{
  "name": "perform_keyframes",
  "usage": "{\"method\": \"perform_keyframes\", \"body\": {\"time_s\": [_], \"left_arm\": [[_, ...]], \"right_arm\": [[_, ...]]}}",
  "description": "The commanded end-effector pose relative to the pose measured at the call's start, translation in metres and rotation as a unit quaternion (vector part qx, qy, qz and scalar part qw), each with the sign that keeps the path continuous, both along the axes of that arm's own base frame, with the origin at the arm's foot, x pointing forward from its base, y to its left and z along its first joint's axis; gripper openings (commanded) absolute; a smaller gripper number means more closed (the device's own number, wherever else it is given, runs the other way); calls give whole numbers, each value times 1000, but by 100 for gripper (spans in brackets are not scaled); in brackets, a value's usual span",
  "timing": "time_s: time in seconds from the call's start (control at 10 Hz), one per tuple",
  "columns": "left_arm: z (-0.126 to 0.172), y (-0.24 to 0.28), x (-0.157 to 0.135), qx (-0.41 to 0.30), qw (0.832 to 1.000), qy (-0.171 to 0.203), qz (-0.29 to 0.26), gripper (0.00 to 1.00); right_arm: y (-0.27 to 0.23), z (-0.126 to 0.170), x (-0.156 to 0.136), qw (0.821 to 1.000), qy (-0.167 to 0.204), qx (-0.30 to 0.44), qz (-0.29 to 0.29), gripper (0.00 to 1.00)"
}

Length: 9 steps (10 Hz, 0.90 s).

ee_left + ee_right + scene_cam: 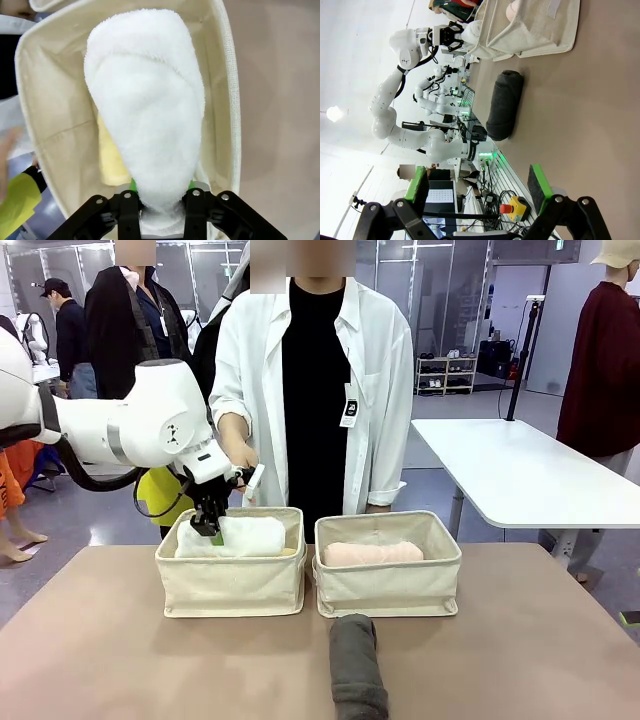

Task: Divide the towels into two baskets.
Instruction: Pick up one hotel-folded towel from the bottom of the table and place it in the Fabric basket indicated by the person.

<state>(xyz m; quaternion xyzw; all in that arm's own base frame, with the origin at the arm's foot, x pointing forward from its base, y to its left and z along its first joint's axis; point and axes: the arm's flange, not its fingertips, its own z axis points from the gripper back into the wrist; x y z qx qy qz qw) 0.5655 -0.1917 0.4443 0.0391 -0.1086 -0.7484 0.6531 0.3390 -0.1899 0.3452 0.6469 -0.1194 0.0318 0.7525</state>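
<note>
While the left gripper (214, 528) straddles one end of the white towel (243, 536) in the left basket (230, 587) — clamped or loosened, I cannot tell — the right gripper (477, 170) gapes empty.

Glossy white rounded arm (150, 425) with grey joint band, black cable (95, 483), black hand (213, 523), green pads (217, 536).
</note>
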Motion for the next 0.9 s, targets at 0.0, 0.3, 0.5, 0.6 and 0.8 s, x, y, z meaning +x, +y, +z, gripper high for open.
{"method": "perform_keyframes", "body": {"time_s": [0.0, 0.3, 0.5, 0.6, 0.8], "left_arm": [[-1, -2, 1, -2, 1000, 8, 4, 59], [-8, 0, -4, -2, 1000, 7, 3, 100], [-1, 6, -10, -15, 1000, 0, 11, 100], [4, 11, -15, -25, 999, -7, 21, 100], [0, 3, -1, -8, 1000, 2, 7, 94]], "right_arm": [[2, 2, -4, 1000, 0, -4, -1, 100], [2, 2, -4, 1000, 0, -4, -1, 100], [2, 2, -4, 1000, 0, -4, -1, 100], [2, 2, -4, 1000, 0, -4, -1, 100], [2, 2, -4, 1000, 0, -4, -1, 100]]}}
